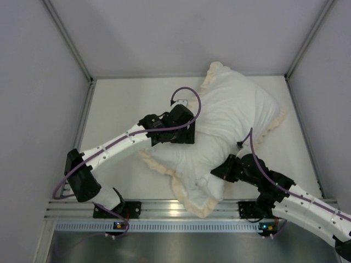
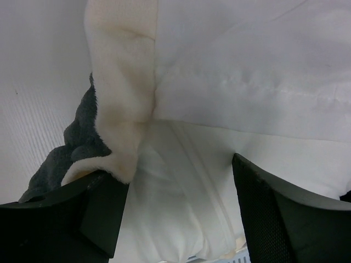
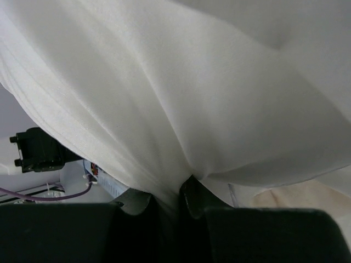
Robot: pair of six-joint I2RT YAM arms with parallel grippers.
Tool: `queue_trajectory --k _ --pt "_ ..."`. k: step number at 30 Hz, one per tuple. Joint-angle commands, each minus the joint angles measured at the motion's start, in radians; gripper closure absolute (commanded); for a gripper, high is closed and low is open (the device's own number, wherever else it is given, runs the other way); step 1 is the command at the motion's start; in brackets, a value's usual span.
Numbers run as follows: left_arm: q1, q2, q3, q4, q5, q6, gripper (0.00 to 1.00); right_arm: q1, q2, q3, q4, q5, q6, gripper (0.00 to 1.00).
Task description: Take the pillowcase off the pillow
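**Left pincer** (image 2: 178,175): at the left edge of the bundle, centre of the overhead view. Jaws stand wide apart, straddling loose white cloth without clamping it.

**Pillowcase** (image 1: 236,109): centre to upper right of the overhead view, lying on the worktop (image 1: 120,104) with its white face up.
- The cream frill (image 2: 120,109) runs round the edge.
- In the left wrist view, dark grey plush (image 2: 71,148) shows at the left where the edge has turned over.
- The pillow is inside and fills the case out. Where cover ends and insert begins cannot be told for certain.

**Handling:** judged light, soft and limp.
- The cloth bunches and tents rather than sliding as one piece. The plump insert will likely drag against the inside.
- The best hold is a pinch of a single layer at the plain white hem of the opening. The hem gives the fingers something to bite.
- A deep grip risks catching the insert as well.

**Right pincer** (image 3: 170,197): lower right of centre in the overhead view. Jaws are together on a gathered fold of smooth white cloth, probably the pillowcase's white face, which rises taut from the fingertips.
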Motion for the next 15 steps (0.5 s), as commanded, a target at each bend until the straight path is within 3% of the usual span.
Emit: queue_trajectory --k 1,4,5,6,14,15 --pt "0.0 0.002 0.003 -0.028 -0.044 0.016 0.23 0.009 -0.015 -0.01 -0.073 0.071 0.001 1.0" --pt "0.0 -0.005 -0.012 -0.029 -0.053 0.015 0.35 0.009 -0.015 -0.009 -0.077 0.079 -0.003 1.0" --pt "0.0 -0.008 -0.024 -0.029 -0.057 0.013 0.48 0.009 -0.015 -0.009 -0.077 0.08 -0.004 1.0" --pt "0.0 -0.016 -0.029 -0.029 -0.061 0.011 0.55 0.007 -0.015 -0.01 -0.077 0.082 -0.002 1.0" --pt "0.0 -0.12 -0.098 -0.037 -0.059 0.013 0.81 0.007 -0.02 -0.023 -0.082 0.097 0.007 1.0" --pt "0.0 -0.135 -0.109 -0.04 -0.058 0.01 0.94 0.007 -0.021 -0.024 -0.087 0.103 0.012 1.0"
